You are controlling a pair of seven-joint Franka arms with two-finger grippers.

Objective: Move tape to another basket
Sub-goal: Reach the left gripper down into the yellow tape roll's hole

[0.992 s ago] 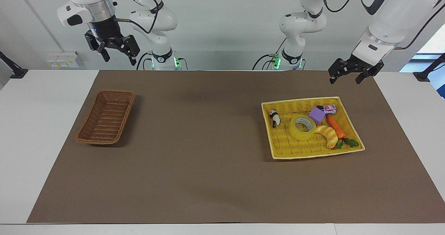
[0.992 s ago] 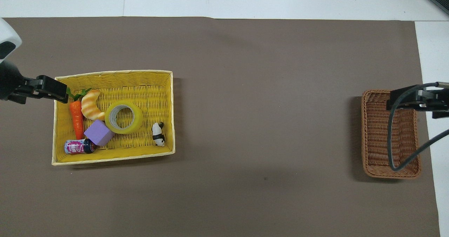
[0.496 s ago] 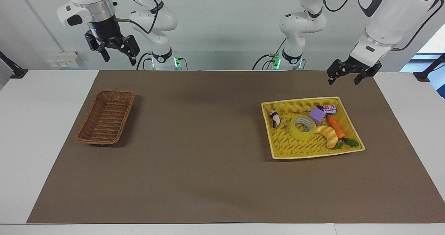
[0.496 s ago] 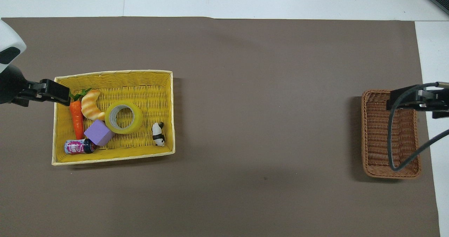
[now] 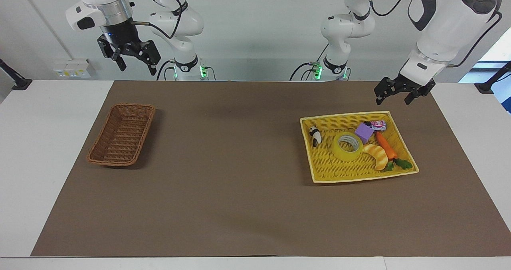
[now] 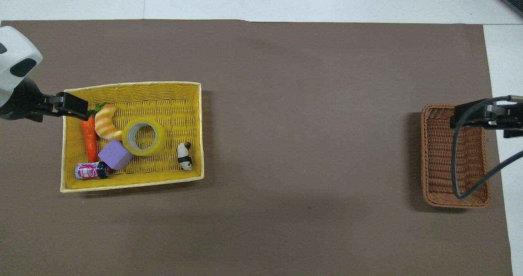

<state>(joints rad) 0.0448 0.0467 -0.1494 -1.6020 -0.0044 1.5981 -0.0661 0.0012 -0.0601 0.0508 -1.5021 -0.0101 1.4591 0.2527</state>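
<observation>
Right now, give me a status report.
Left gripper open, raised by yellow tray; right gripper open, waiting. Tape in tray, croissant touching. Basket empty.

The left arm comes down from its base with the wrist bent toward the table, and the left gripper (image 5: 401,94) hangs high in the air, fingers pointing down and spread apart, holding nothing. In the overhead view only its dark tip and part of the white wrist show at the edge. The right arm waits, its forearm upright and high. The right gripper (image 5: 135,63) hangs well above the table, tilted a little, its fingers apart and empty, and a cable loops from the wrist.
</observation>
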